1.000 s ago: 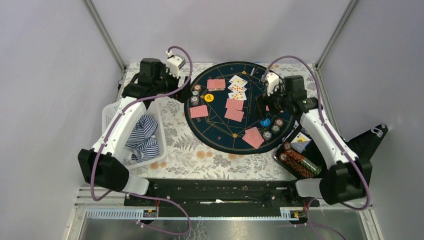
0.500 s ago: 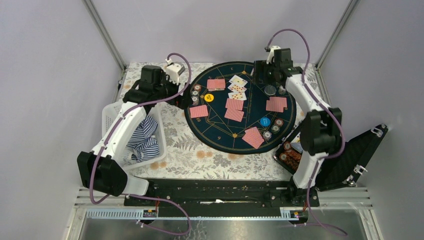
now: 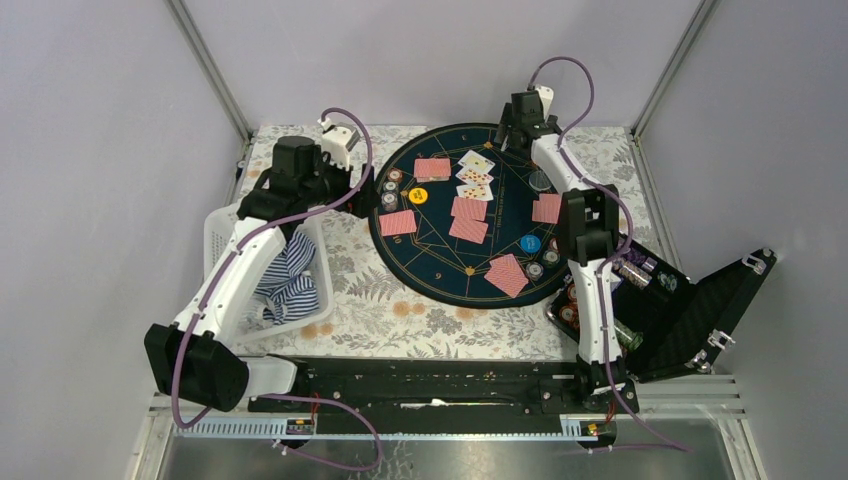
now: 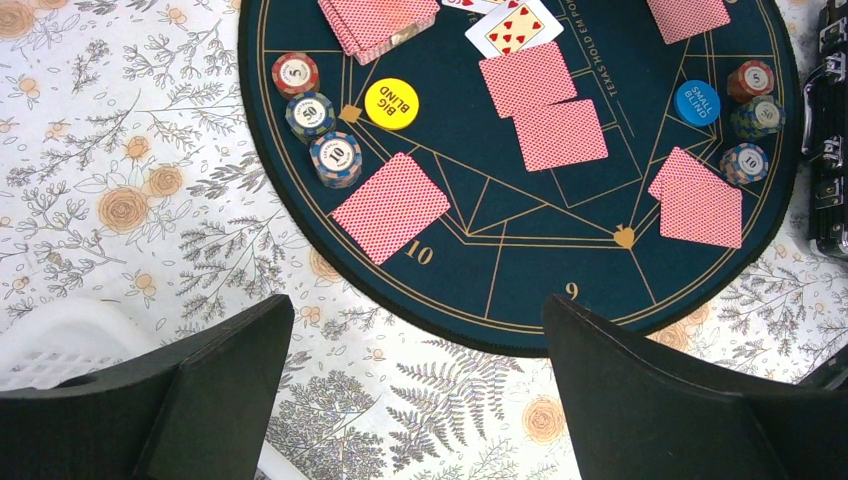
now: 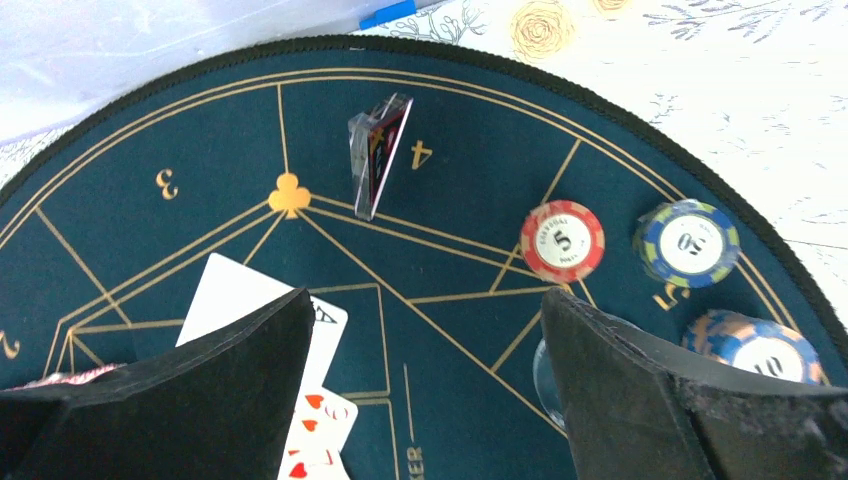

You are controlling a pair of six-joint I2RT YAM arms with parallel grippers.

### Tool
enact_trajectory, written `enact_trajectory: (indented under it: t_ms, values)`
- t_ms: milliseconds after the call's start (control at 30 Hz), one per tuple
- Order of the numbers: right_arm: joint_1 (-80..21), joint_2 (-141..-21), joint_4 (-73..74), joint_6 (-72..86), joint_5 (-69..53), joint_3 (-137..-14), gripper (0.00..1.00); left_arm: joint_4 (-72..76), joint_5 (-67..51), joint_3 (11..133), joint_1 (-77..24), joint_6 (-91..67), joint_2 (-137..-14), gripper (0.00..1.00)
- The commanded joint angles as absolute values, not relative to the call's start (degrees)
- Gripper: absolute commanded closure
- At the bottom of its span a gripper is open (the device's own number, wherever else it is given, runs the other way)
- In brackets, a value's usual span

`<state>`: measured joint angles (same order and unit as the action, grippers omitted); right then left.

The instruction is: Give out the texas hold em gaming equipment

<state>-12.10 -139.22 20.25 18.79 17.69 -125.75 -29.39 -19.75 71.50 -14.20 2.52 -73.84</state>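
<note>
One yellow disc (image 4: 391, 103), one blue disc (image 4: 697, 102), and three chip stacks (image 4: 335, 159) beside each.

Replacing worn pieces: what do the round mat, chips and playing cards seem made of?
The round mat looks like matte felt or fabric-topped rubber: dull dark blue, printed gold lines, dark bound edge. The chips look like moulded plastic or clay composite, with striped rims and printed centre labels. The playing cards look like thin coated card or plastic; which, I cannot tell.
</note>
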Motion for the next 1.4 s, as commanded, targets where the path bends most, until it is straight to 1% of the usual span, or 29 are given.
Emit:
enact_trajectory:
  t_ms: [0, 200, 467, 567, 700, 733, 900, 1067, 1200, 1233, 1300, 1333, 1367]
  values:
    - [-13.07, -143.11, 16.67, 21.55, 23.43, -131.6, 0.1, -25.99, -19.07, 70.69, -13.75, 1.59, -72.86, 0.01]
    - [-13.18, -146.81, 11.42, 21.55, 25.57, -133.31, 0.08, -26.52, -18.94, 70.51, -13.67, 1.38, -72.38, 0.01]
    - [-13.97, -151.15, 6.73, 20.57, 24.89, -135.82, 0.08, -27.12, -19.06, 70.41, -13.36, 0.92, -71.63, 0.01]
    - [-14.06, -152.34, 5.39, 20.3, 25.31, -136.53, 0.1, -27.38, -19.07, 70.4, -13.27, 0.74, -71.45, 0.01]
    - [-14.04, -153.54, 3.72, 20.06, 26.19, -137.11, 0.17, -27.67, -19.38, 70.58, -13.11, 0.38, -71.53, 0.01]
    - [-14.04, -153.83, 3.52, 20.12, 26.67, -137.26, 0.2, -27.74, -19.41, 70.64, -13.05, 0.31, -71.46, 0.01]
    - [-14.06, -153.88, 3.05, 19.82, 27.51, -137.29, 0.39, -27.72, -19.66, 70.45, -12.75, 0.15, -71.86, 0.01]
    - [-14.06, -152.16, 2.57, 18.31, 28.53, -135.96, 0.63, -27.76, -19.11, 71.04, -12.48, 0.1, -71.91, 0.01]
    - [-13.64, -150.72, 1.94, 16.62, 29.51, -134.72, 0.77, -27.77, -18.71, 70.78, -12.3, 0.16, -71.16, 0.01]
    - [-13.49, -150.28, 2.08, 16.44, 29.29, -134.36, 0.85, -27.73, -18.58, 70.72, -12.23, 0.15, -70.92, 0.01]
    - [-13.2, -148.73, 2.04, 15.81, 28.31, -133.21, 0.97, -27.73, -18.37, 70.58, -12.13, 0.1, -70.55, 0.01]
    - [-13.14, -147.88, 2.2, 15.44, 27.69, -132.57, 1.0, -27.77, -18.41, 70.58, -12.06, 0.12, -70.31, 0.01]
    - [-13.06, -146.94, 2.16, 14.93, 27.05, -131.83, 1.0, -27.66, -18.45, 70.51, -12.04, 0.16, -70.13, 0.01]
